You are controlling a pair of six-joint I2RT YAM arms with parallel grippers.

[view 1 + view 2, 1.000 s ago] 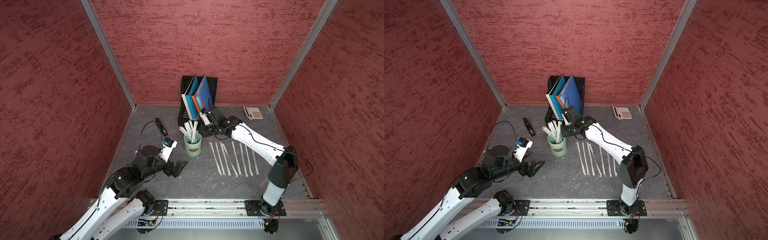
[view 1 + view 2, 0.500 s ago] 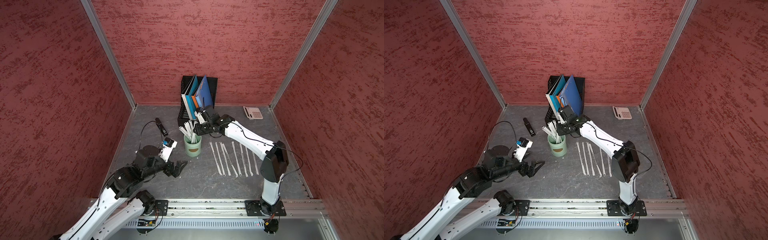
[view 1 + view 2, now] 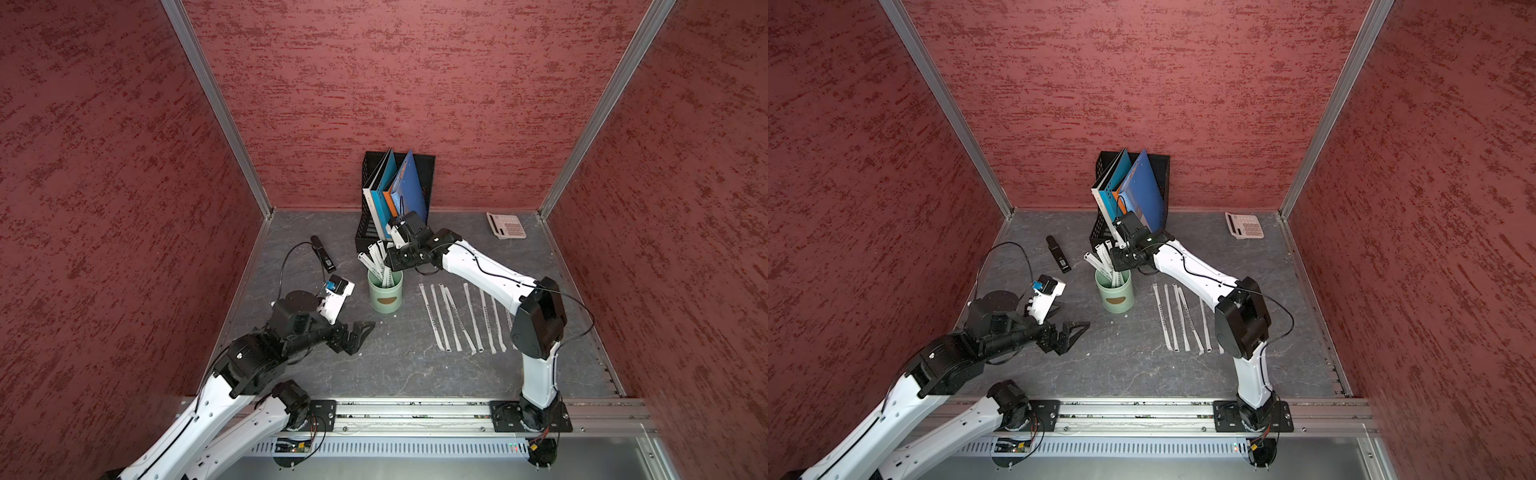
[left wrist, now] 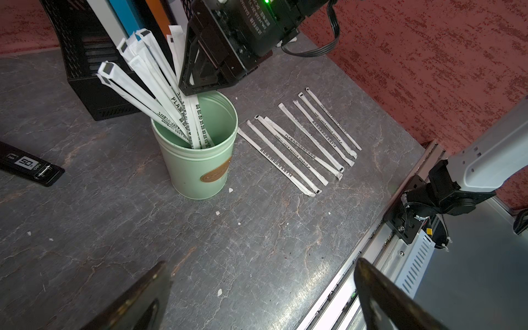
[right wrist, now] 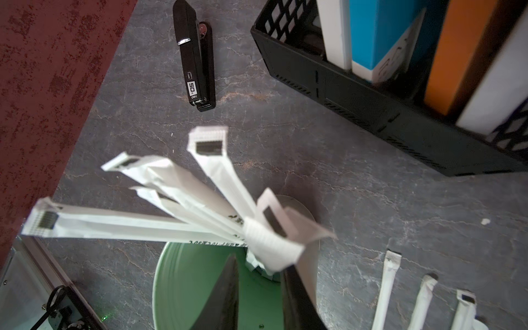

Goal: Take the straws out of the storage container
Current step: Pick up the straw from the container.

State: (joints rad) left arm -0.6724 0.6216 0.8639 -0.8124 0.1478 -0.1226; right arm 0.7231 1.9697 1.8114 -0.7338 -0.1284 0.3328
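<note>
- Grey marbled desk (image 3: 415,374), red walls all round; the storage container (image 3: 385,296) stands upright near mid-desk.
- Several straws (image 4: 148,85) stand in it, long axes tilted, leaning away from the robot and toward its left.
- A row (image 3: 457,320) of others lies flat just beside it, on the right arm's side.
- Right fingers (image 5: 225,291) sit directly above the rim, a narrow gap straddling one straw's bent top; firm pinch cannot be told.
- Left fingers (image 4: 380,294) spread wide, empty, well short of the container.
- Judgement: right arm is nearer; draw upward along the straw's axis.

I am holding my left tool (image 3: 365,332) well above the table, slanting downward, jaws spread wide. I am reaching my right arm (image 3: 482,270) far forward, my right tool (image 5: 260,285) pointing down, jaws narrowly apart.
</note>
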